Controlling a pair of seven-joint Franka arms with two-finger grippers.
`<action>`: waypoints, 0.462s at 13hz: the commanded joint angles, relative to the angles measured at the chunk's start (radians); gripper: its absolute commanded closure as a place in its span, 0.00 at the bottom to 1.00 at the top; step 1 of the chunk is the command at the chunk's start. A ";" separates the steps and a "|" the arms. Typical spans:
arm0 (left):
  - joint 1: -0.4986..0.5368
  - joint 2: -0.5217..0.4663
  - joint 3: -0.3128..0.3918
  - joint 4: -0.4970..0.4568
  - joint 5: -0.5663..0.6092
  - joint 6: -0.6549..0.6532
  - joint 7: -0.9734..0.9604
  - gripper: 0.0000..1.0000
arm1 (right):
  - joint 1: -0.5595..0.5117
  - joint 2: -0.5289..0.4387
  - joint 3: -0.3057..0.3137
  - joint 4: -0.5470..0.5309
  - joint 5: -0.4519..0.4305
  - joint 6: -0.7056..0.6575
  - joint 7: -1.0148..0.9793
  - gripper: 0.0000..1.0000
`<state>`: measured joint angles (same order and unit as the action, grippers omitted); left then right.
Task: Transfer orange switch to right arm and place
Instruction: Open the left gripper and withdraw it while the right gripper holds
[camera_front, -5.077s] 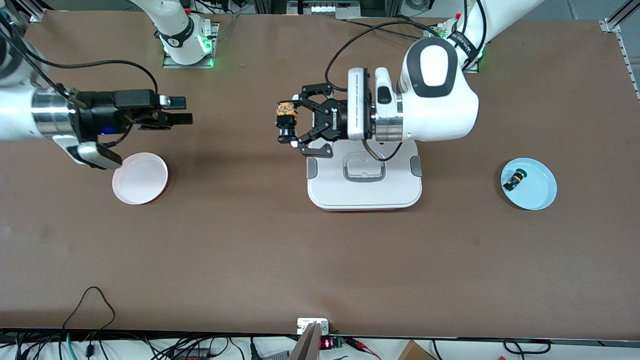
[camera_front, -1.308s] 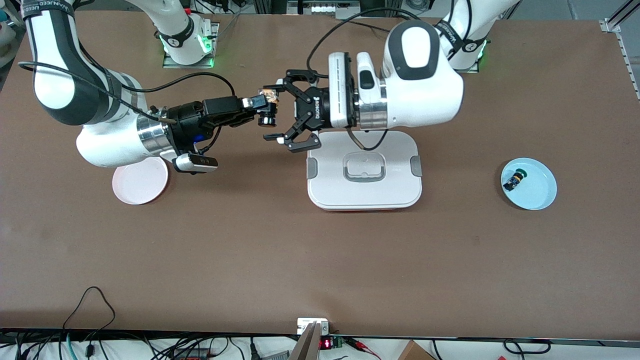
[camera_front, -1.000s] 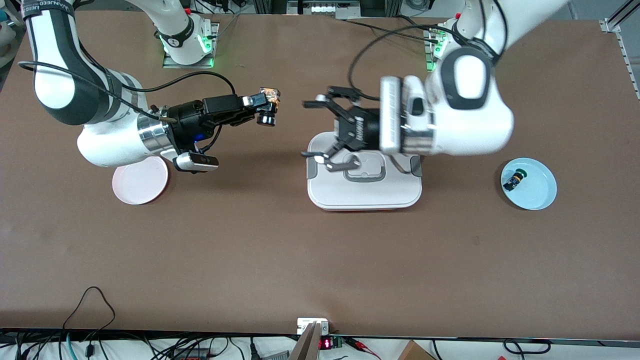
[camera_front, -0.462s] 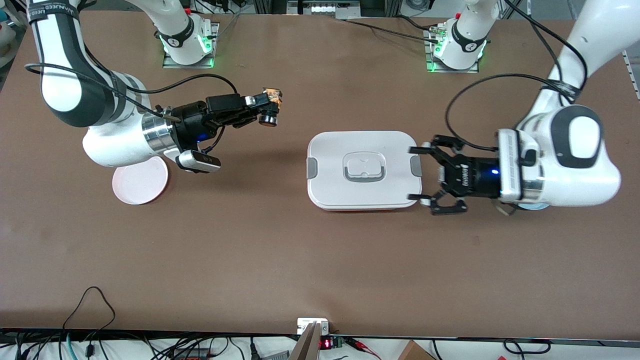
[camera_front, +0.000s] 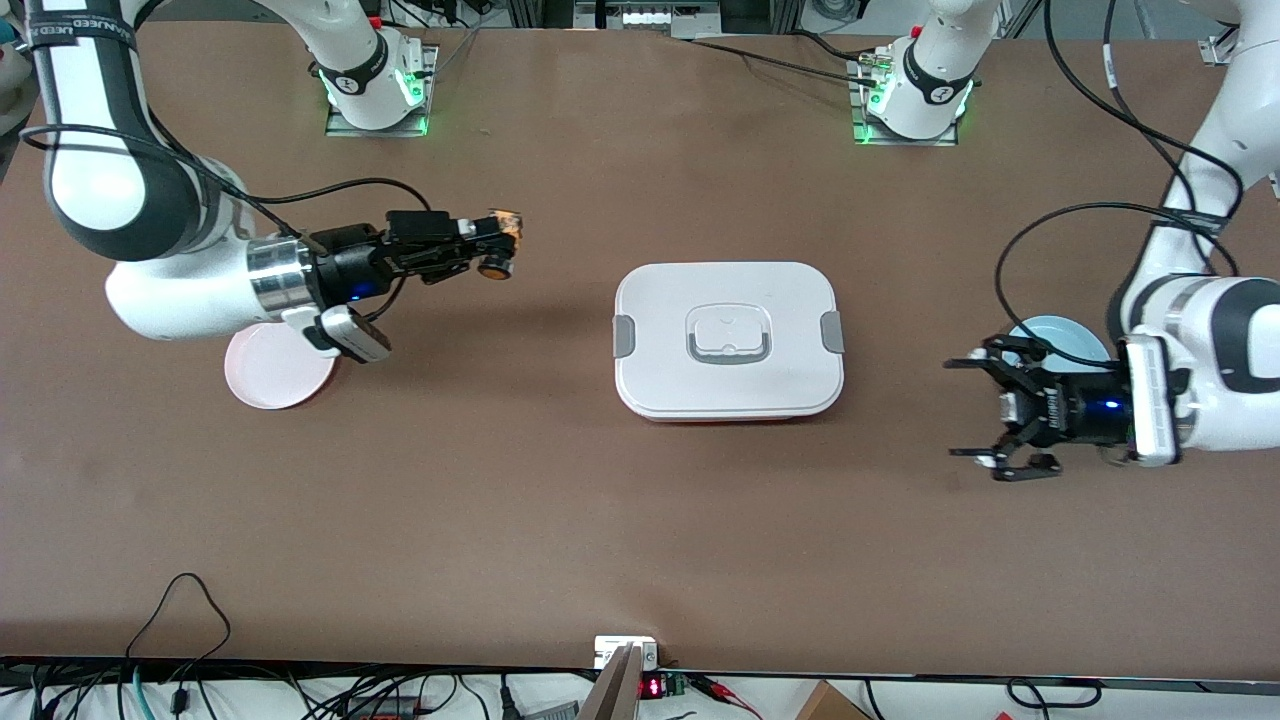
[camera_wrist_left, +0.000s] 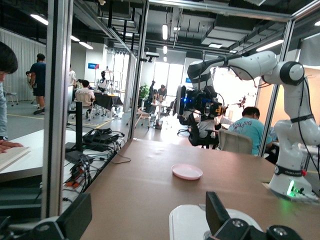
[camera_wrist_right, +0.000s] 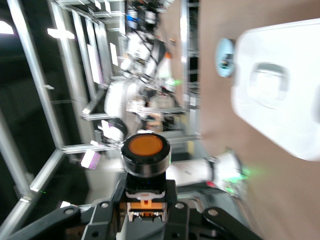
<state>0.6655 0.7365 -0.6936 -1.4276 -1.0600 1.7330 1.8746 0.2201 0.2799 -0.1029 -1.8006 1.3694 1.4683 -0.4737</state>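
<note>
Front view: high, looking down on the whole counter (camera_front: 560, 500). Wrist views: close behind each pincer, looking level across it. All share the white box (camera_front: 728, 338).

lidded box (camera_front: 728, 340) mid-table, between two plates (camera_front: 278, 368) (camera_front: 1045, 335).

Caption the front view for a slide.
Right gripper shut on the orange switch above the table; left gripper open near the blue plate.
</note>
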 joint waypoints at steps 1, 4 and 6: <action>0.003 -0.002 0.035 0.114 0.142 -0.049 -0.009 0.00 | -0.096 -0.025 0.009 -0.016 -0.192 -0.078 -0.145 0.98; 0.006 -0.003 0.094 0.138 0.259 -0.052 -0.009 0.00 | -0.154 -0.024 0.008 -0.010 -0.534 -0.083 -0.386 0.99; 0.009 -0.008 0.123 0.141 0.304 -0.078 -0.011 0.00 | -0.160 -0.019 0.008 -0.005 -0.784 -0.062 -0.552 0.99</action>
<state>0.6823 0.7328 -0.5966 -1.3080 -0.7994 1.6902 1.8691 0.0665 0.2740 -0.1069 -1.8031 0.7467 1.3946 -0.9074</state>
